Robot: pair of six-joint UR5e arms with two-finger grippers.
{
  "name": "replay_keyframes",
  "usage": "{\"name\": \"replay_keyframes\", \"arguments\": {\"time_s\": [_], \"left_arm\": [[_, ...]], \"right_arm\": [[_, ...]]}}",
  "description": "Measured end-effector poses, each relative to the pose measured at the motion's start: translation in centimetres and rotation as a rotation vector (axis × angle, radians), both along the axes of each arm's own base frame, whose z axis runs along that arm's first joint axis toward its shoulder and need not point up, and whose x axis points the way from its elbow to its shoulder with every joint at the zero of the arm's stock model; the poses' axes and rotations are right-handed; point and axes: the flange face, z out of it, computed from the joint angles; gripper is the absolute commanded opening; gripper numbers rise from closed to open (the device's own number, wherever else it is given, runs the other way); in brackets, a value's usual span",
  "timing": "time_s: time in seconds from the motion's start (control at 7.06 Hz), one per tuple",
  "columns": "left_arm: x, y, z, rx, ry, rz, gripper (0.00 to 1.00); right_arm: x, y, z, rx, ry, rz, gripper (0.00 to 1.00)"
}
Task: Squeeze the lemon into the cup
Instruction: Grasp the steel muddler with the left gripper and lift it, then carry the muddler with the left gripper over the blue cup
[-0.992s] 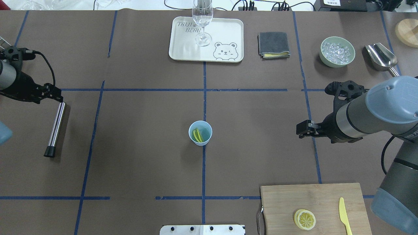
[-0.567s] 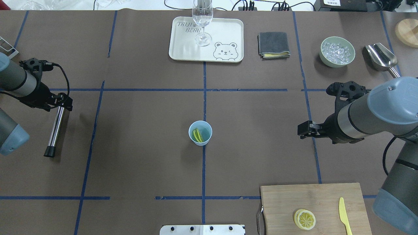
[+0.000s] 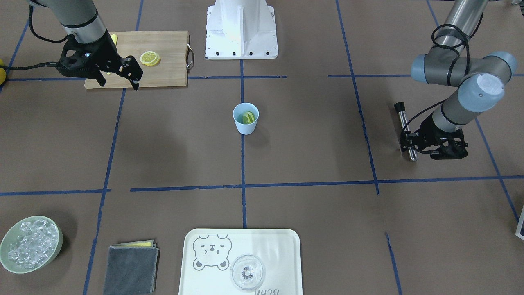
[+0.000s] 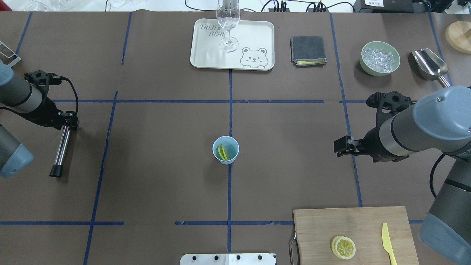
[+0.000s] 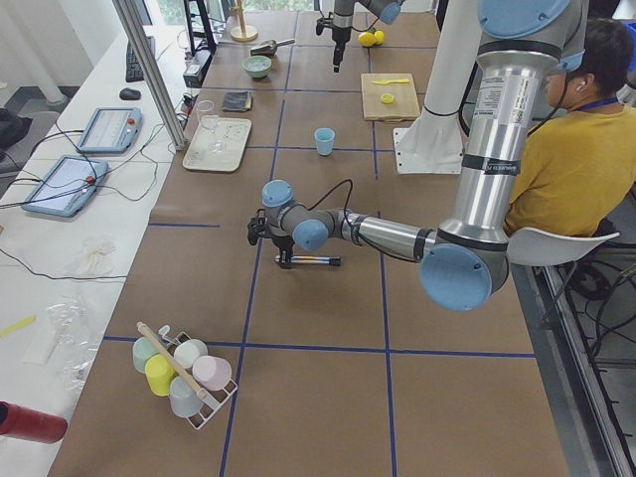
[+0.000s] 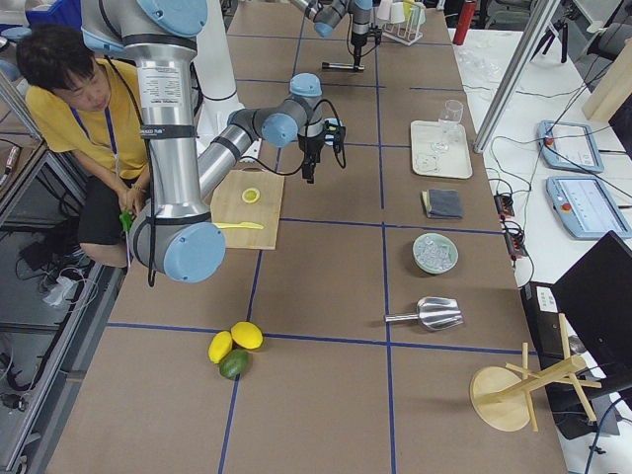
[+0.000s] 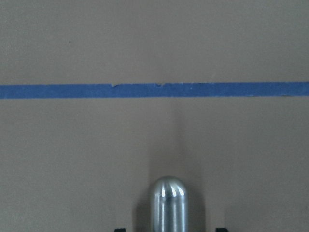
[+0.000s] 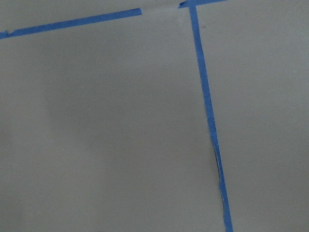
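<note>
Lemon (image 4: 222, 152): slices leaning inside cup (image 4: 234, 147), table (image 4: 165, 165) centre. Right gripper (image 4: 336, 146): well apart, above table; jaws wide open.

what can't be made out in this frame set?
- Lemon in the cup: the cup wall hides its lower part in overhead and front views; juice not visible.
- Left gripper: fingertips cut off at the left wrist view's bottom edge, beside the rod.
- Right gripper: absent from the right wrist view, only table there.
- Knife: end cut off by the overhead view's bottom edge.
</note>
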Motion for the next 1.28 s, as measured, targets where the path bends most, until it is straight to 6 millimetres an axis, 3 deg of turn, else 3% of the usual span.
{"name": "replay_keyframes", "arguments": {"time_s": [0.14,0.28,0.57,0.71,0.99,1.28], "left_arm": [[0.0,0.0,0.1,-0.002,-0.002,0.0,0.09],[0.0,0.0,0.0,-0.001,-0.002,0.0,0.0],[-0.2,0.1,-2.3,0.028,0.022,-0.003,0.0],[-0.7,0.3,-5.6,0.075,0.059,-0.008,0.0],[-1.0,0.8,-14.9,0.165,0.168,-0.05,0.0],[-0.5,0.1,-23.3,0.208,0.246,-0.202,0.0]], "right_arm": [[0.0,0.0,0.0,-0.001,0.001,0.0,1.0],[-0.1,0.0,0.1,-0.001,0.001,0.0,1.0],[-0.1,0.0,-0.1,-0.001,-0.002,-0.001,1.0],[-0.1,0.0,-0.2,-0.001,-0.005,-0.001,1.0],[-0.2,0.0,-0.5,0.004,-0.009,0.003,1.0],[-0.1,-0.1,-1.4,0.015,-0.024,0.009,1.0]]}}
